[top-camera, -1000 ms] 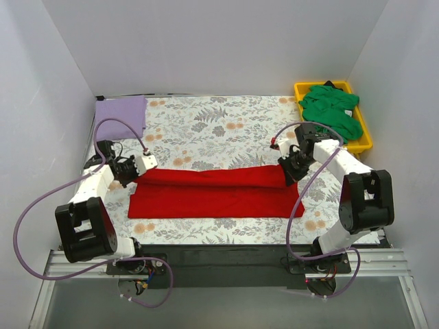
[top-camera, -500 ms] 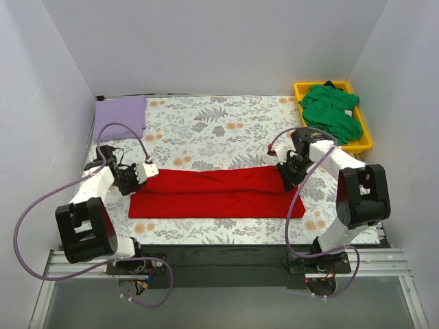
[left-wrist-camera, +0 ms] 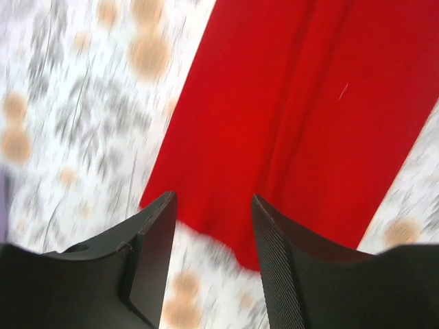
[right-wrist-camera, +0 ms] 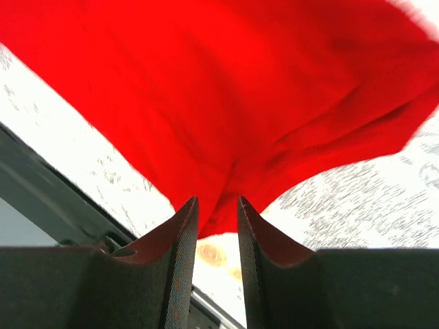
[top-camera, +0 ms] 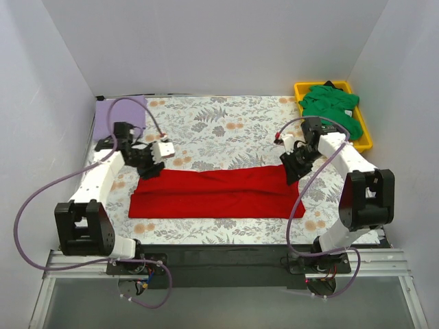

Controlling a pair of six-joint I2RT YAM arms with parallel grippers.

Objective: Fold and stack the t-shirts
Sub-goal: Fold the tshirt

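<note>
Worktop (top-camera: 226, 251) covered by a floral-patterned table cloth (top-camera: 219, 127). A bright red soft-cloth t-shirt (top-camera: 216, 193) lies flat on it, folded into a long band running from 9 to 3 o'clock across the near half, toward 6 o'clock from the cloth's middle. A lengthwise crease shows along the far part of the band. A pale lavender t-shirt (top-camera: 110, 116) sits flat at the 10 o'clock corner, partly crossed by a purple cable (top-camera: 134, 101). A green t-shirt (top-camera: 333, 110) is bunched inside a yellow plastic tray (top-camera: 299, 89) at the 2 o'clock corner, well apart from the red one. The left arm (top-camera: 103, 179) reaches in from 8 o'clock. The left jaws hang over the floral cloth just past the red shirt's far left corner, on its 11 o'clock side. The left wrist camera is blurred, but the fingers (left-wrist-camera: 154, 253) are plainly spread with nothing between them, and the shirt's left end lies below and beyond. The right arm (top-camera: 343, 159) bends in from 4 o'clock. The right jaws sit at the shirt's far right corner. On the right wrist camera the fingers (right-wrist-camera: 182, 260) are parted by a narrow gap with no cloth pinched in it, and the red edge lies just past the tips. Whether those tips touch the cloth, I cannot tell.
</note>
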